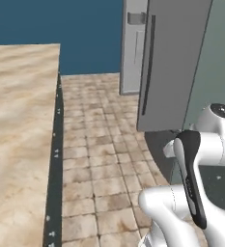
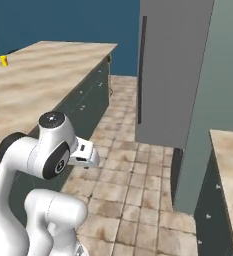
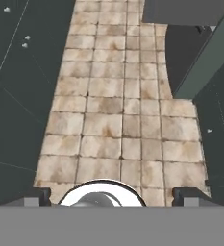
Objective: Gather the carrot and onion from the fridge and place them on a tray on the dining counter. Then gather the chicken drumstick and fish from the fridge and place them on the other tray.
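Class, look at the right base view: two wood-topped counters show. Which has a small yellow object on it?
The long counter on the picture's left; the yellow object sits near its far edge. The right-hand counter shows bare wood.

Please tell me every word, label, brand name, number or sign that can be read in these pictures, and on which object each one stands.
None: no readable text stands on any object.
The fridge door, wooden counter and tiled floor are bare.
The small yellow object on the counter is too small to show any label.
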Motion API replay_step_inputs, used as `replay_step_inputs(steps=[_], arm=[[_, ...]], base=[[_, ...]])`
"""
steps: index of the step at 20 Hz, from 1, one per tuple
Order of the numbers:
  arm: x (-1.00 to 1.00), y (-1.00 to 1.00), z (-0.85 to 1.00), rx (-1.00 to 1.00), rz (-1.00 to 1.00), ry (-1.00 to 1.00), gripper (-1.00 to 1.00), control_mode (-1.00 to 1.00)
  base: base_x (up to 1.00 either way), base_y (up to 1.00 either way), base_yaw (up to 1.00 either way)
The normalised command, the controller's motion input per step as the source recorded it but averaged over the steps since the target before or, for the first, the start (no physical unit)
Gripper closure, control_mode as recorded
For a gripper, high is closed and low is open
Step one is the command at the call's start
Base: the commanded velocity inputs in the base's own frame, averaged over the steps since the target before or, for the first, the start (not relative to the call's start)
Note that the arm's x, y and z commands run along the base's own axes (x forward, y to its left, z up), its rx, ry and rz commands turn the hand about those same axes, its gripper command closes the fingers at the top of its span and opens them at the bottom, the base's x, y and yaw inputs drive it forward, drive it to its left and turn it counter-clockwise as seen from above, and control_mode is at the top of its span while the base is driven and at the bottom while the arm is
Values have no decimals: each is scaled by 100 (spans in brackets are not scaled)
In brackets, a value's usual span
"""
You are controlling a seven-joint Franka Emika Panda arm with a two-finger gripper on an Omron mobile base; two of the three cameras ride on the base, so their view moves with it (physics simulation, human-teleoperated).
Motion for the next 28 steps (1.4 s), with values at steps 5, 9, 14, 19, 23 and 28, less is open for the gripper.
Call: replay_step_inputs(steps=[5, 9, 14, 19, 23, 28], arm=[[0, 0, 0, 0, 0, 0, -100, 100], [0, 0, 0, 0, 0, 0, -100, 100], [0, 0, 0, 0, 0, 0, -100, 100], [0, 0, 0, 0, 0, 0, -100, 100], [0, 0, 0, 0, 0, 0, -100, 100], [0, 0, 0, 0, 0, 0, -100, 100]], base=[[78, -2, 40], [78, -8, 35], [79, -15, 27], [63, -11, 6], [72, 0, 0], [79, 0, -3]])
